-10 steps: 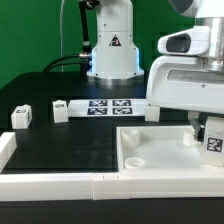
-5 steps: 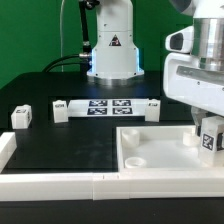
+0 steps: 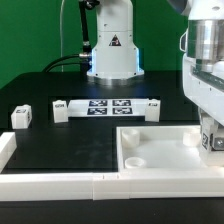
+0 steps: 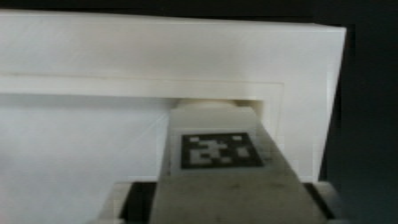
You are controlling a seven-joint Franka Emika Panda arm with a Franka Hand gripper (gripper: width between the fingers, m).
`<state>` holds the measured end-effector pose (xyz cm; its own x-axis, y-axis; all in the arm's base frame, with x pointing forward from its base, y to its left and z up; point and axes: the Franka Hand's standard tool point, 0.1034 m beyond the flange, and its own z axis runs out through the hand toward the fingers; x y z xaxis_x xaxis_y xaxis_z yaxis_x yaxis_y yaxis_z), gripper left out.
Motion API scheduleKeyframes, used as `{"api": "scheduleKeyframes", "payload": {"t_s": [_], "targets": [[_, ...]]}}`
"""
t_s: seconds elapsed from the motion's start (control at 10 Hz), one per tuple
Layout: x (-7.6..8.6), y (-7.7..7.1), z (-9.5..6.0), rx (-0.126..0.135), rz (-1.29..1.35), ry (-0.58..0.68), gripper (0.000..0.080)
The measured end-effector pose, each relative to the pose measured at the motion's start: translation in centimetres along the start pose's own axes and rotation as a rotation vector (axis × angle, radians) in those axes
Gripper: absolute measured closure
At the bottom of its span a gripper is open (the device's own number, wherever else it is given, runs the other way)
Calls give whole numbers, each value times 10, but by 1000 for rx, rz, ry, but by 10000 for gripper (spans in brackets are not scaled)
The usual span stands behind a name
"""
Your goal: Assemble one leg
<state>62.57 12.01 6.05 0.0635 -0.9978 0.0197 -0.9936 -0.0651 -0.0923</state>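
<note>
Two white rail pieces (image 3: 60, 184) lie nearest to me along the front edge of the black desk (image 3: 70, 140), end to end, with a short upright piece at the exterior view's left. Just behind them, toward the exterior view's right, sits the large white panel (image 3: 150, 160) with its raised rim and a round recess near its front corner. My gripper (image 3: 212, 140) hangs over the far right part of that panel, and I see it pinching the leg (image 3: 214, 141) between its fingers; the leg's tag faces the camera in the exterior view. In the wrist view the leg (image 4: 219, 155) runs forward from the gripper, tag up, its tip close to a small rounded feature at the inner step of the panel (image 4: 107, 90); I cannot tell whether they touch. Nothing stands between the leg and the panel.

Farther back, a loose white block (image 3: 22, 117) with a tag rests at the exterior view's left, well apart from the panel. Beyond it lies the marker board (image 3: 110, 106), with a small white piece (image 3: 60, 109) at its left end. Behind everything is the arm's base (image 3: 113, 45) against the green backdrop.

Compared with half a second ago, the gripper has turned in place; the leg went with it. The other parts have not moved.
</note>
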Motion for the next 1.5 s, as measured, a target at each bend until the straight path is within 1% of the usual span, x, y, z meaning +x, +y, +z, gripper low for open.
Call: {"api": "scheduleKeyframes", "payload": {"t_s": [0.1,0.2,0.3,0.4,0.5,0.6,0.7,1.1,1.2,1.3,1.4,1.5], "targets": [[0,0,0,0,-10,0,379],[-1,0,0,0,-51,0,379],[-3,0,0,0,-91,1,222],[-5,1,0,-1,-232,0,172],[-7,1,-2,1,-379,-1,155],[-8,0,-3,4,-510,-1,155],[-7,-1,-5,6,-704,0,155],[-1,-2,-5,6,-1166,2,151],[-1,-2,-5,3,-1239,0,151],[0,2,-5,-31,-1345,-14,151],[3,-1,-6,-35,-1446,-5,151],[5,-2,-6,-37,-1475,4,151]]}}
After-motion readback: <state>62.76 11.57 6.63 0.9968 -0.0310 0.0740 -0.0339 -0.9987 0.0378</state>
